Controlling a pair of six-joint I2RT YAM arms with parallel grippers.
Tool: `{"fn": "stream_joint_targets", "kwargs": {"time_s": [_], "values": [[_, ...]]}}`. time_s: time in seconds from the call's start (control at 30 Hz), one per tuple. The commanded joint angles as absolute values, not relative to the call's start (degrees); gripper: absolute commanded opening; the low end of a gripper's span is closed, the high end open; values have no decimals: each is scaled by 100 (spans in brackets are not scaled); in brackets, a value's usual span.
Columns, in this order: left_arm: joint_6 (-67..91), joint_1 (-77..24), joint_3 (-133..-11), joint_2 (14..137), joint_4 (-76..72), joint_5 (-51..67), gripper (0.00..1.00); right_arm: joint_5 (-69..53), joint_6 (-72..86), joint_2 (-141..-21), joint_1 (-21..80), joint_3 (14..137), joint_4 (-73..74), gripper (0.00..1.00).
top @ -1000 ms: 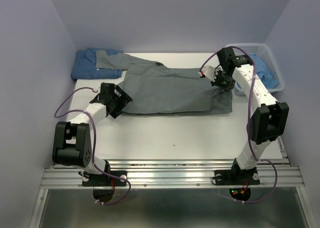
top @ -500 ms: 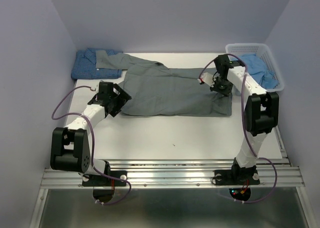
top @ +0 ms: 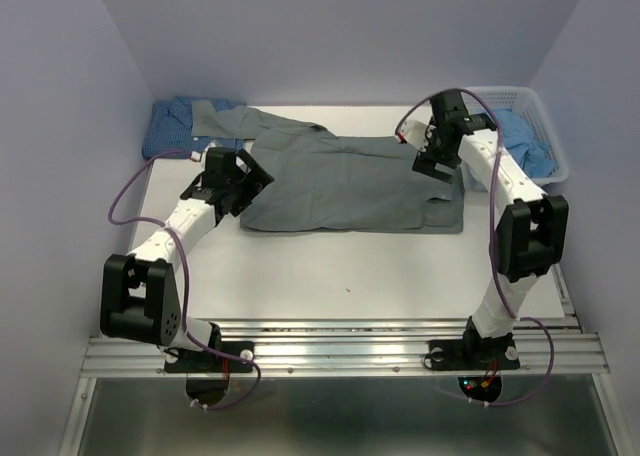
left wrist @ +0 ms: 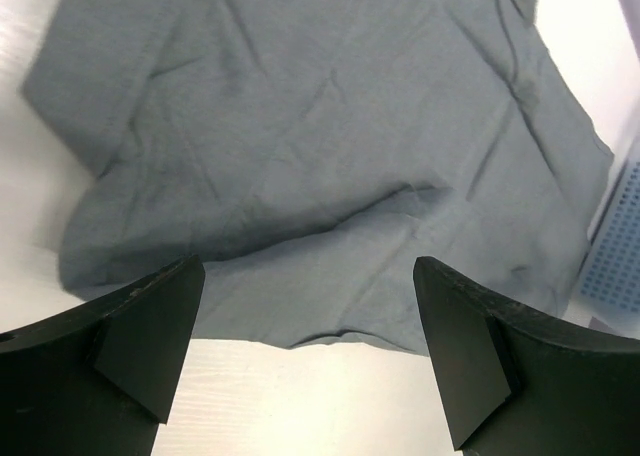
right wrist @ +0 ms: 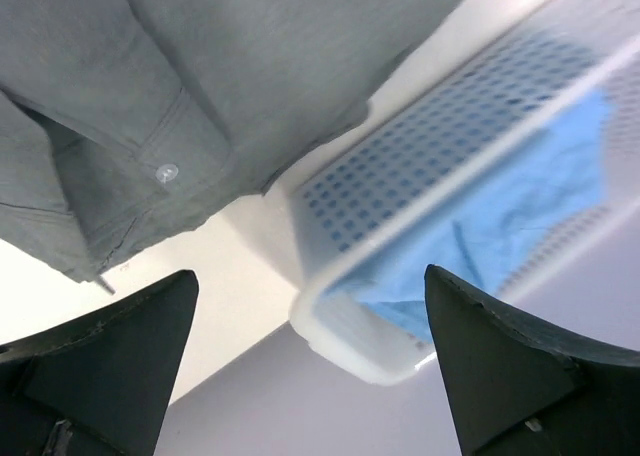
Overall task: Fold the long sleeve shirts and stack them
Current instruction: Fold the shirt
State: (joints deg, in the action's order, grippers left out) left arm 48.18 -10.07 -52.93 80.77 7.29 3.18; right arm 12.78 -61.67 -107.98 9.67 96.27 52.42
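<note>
A plain grey long sleeve shirt (top: 340, 181) lies spread across the middle of the table, one sleeve reaching back left. My left gripper (top: 250, 179) hovers open at its left edge; the left wrist view shows grey cloth (left wrist: 320, 146) ahead and nothing between the fingers of the left gripper (left wrist: 306, 296). My right gripper (top: 432, 159) stands open above the shirt's right end, near a buttoned cuff (right wrist: 165, 171); the right gripper (right wrist: 310, 286) holds nothing. A dark blue dotted shirt (top: 172, 131) lies folded back left. A pale blue shirt (top: 520, 136) (right wrist: 530, 176) sits in the basket.
The white lattice basket (top: 500, 92) stands at the back right corner, close to my right gripper; its wall (right wrist: 420, 156) fills much of the right wrist view. Purple walls close in the table on three sides. Bare white tabletop (top: 350, 266) lies in front of the grey shirt.
My right gripper has opened and let go of the grey shirt's right end. The left gripper has shifted toward the back along the shirt's left edge.
</note>
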Motion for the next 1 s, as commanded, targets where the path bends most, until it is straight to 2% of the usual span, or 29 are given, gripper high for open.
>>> {"fn": "stream_joint_targets", "kwargs": {"time_s": [0.0,0.03,0.07,0.2,0.23,0.3,0.37,0.43,0.6,0.77,0.97], "values": [[4667,-1405,-5800,8243,370,377,99,505,-5431,-9863,1282,10098,4845,100],[4667,-1467,-5862,8322,317,387,99,266,-4849,-9800,1283,10151,4373,100],[4650,-1590,-5975,8489,212,422,99,-258,-3520,-9765,1283,10325,4185,100],[4570,-1757,-6100,8832,123,720,99,-1278,-981,-9756,1283,10266,3569,100],[4579,-1854,-6030,8894,45,764,99,-1718,173,-9747,1283,10005,3290,100],[4570,-1933,-5951,8991,-174,949,99,-2378,1364,-9756,1283,9426,3043,100],[4553,-1925,-5845,9174,-246,1089,99,-3090,1817,-9642,1467,8775,2352,100],[4544,-1925,-5801,9307,-325,1081,99,-3085,2249,-9388,1651,7846,1813,100],[4421,-1890,-5871,9755,-378,1028,99,-3453,2812,-9614,1890,6988,731,100],[4430,-1741,-5766,10063,-439,958,99,-3051,2918,-10300,1951,6847,720,100],[4447,-1538,-5406,10134,-519,993,99,-1496,2654,-10494,1785,6478,1309,100]]}}
